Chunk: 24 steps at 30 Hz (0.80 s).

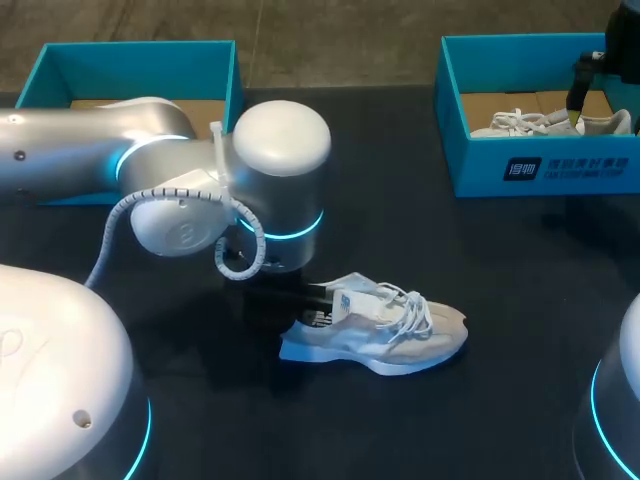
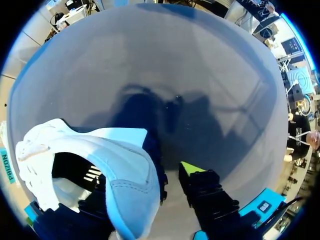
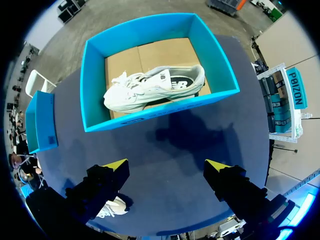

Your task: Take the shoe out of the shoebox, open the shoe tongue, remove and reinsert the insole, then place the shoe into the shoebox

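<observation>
Lying on its sole at the ctr of the dark table, a pale grey-and-white shoe w/ loose white laces points its toe to the robot's right and its heel toward the left arm. The arm's thick wrist joint, ringed w/ cyan light and looped by a white ribbed cable, stands just behind the shoe and blocks part of the heel from above. The left tool sits at the heel opening. Whether it has hold of the shoe cannot be told, since the shoe's collar covers one side of it in the wrist view.

The right tool hangs over the table w/ its yellow-tipped fingers spread wide and nothing btwn them. Ahead of it is the right box, teal and open, w/ a brown cardboard floor. A second shoe lies inside, white, w/ a dark logo on its tongue. The box front carries a white logo and lettering.

The left box, also teal and open, stands at the far left corner, well apart from the shoe and partly hidden behind the left arm.
</observation>
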Available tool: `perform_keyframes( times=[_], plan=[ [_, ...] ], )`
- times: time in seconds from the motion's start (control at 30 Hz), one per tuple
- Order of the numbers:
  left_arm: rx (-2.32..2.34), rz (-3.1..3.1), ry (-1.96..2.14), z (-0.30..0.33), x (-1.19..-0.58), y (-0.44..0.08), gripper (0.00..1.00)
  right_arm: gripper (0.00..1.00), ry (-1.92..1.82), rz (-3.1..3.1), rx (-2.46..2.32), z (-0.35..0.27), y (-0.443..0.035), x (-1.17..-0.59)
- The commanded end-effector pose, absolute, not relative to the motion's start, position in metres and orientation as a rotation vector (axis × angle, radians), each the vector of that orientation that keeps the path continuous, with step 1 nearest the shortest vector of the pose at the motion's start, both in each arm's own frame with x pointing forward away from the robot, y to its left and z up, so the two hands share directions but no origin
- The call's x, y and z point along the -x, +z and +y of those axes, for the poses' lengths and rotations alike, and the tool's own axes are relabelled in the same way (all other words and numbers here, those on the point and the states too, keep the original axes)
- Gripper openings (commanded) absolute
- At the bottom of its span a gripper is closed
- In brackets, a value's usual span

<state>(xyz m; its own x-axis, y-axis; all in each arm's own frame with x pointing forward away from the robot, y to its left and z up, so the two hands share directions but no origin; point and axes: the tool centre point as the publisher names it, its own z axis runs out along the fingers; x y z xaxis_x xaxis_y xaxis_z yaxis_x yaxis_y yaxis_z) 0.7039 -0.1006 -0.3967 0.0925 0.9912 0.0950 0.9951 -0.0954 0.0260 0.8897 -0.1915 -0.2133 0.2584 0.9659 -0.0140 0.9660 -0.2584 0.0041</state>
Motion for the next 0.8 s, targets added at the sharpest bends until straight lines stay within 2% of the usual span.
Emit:
perform_keyframes(
  times=[0.03,0.13,0.17,0.2,0.53,0.8],
  plan=[
    [2.303,-2.085,-0.125,-0.096,-0.703,-0.394,0.62,1.00,-0.014,1.906,-2.483,-0.191,-0.214,-0.890],
    [2.311,-2.091,-0.110,-0.095,-0.702,-0.390,0.80,1.00,-0.014,1.906,-2.483,-0.191,-0.214,-0.890],
    [2.314,-2.095,-0.109,-0.095,-0.702,-0.389,0.93,1.00,-0.014,1.906,-2.483,-0.191,-0.214,-0.890],
    [2.324,-2.098,-0.093,-0.095,-0.701,-0.386,1.00,1.00,-0.014,1.906,-2.483,-0.191,-0.214,-0.890],
    [2.377,-2.152,-0.019,-0.094,-0.699,-0.358,1.00,1.00,-0.014,1.906,-2.483,-0.191,-0.214,-0.890],
    [2.370,-2.280,0.180,-0.084,-0.692,-0.310,1.00,1.00,-0.014,1.906,-2.483,-0.191,-0.214,-0.890]
  ],
)
